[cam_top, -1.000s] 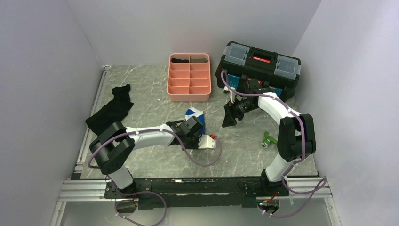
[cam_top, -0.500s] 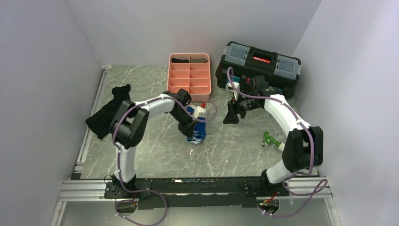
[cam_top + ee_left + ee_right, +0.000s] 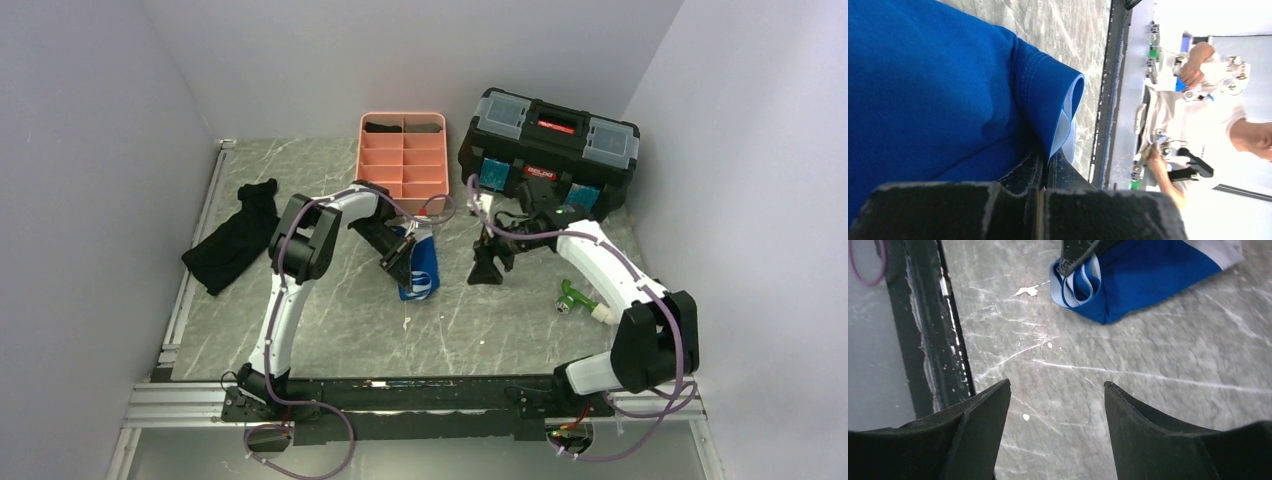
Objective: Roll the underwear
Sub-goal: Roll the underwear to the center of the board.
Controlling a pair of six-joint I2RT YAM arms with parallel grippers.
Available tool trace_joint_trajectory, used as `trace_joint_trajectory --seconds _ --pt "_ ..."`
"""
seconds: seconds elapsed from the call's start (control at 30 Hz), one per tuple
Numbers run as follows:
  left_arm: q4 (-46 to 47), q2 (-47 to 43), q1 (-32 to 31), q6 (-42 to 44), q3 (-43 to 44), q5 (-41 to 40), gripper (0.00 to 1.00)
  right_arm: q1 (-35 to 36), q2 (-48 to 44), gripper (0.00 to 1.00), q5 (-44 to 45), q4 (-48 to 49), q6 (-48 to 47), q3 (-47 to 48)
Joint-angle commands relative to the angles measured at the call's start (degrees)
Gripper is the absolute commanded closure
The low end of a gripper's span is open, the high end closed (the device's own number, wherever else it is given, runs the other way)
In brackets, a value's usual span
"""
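One blue pair of underwear (image 3: pixel 424 275) is in play, lying folded in a long strip on the surface (image 3: pixel 330 330) just in front of the pink tray (image 3: pixel 402 205), with the left fingers (image 3: pixel 1025 175) pinched shut on a fold at its hem. The right fingers (image 3: pixel 973 430) hang spread wide and empty over bare surface a little to its right. To my eye the rolling proper has not begun: the cloth looks neatly folded, so it is ready for rolling. Now the free fingers should pin one end while the other pair turns the cloth over tightly and evenly, keeping the hem from springing loose. Counting the rest: two dark rolls (image 3: pixel 404 127) in the tray's far compartments, one black toolbox (image 3: pixel 552 135), one loose black garment (image 3: pixel 235 240), one small green thing (image 3: pixel 574 297).
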Motion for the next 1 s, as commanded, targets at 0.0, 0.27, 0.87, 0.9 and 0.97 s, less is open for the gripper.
trace_joint_trajectory --seconds 0.0,0.27,0.87,0.9,0.97 --pt "-6.19 2.35 0.22 1.92 2.50 5.35 1.00 7.50 -1.49 0.28 7.33 7.36 -0.73 -0.88" --pt "-3.09 1.71 0.34 -2.25 0.89 4.77 1.00 18.38 7.13 0.26 16.81 10.26 -3.59 1.10" --pt "-2.45 1.94 0.32 -2.68 0.33 3.92 1.00 24.76 18.29 0.22 26.93 14.50 -8.46 5.21" --pt "-2.49 1.99 0.31 -2.65 0.39 3.86 1.00 24.94 18.70 0.22 27.07 14.46 -8.60 5.38" --pt "-2.63 2.00 0.34 -2.59 0.50 3.93 1.00 25.30 19.33 0.22 26.93 14.26 -8.88 5.65"
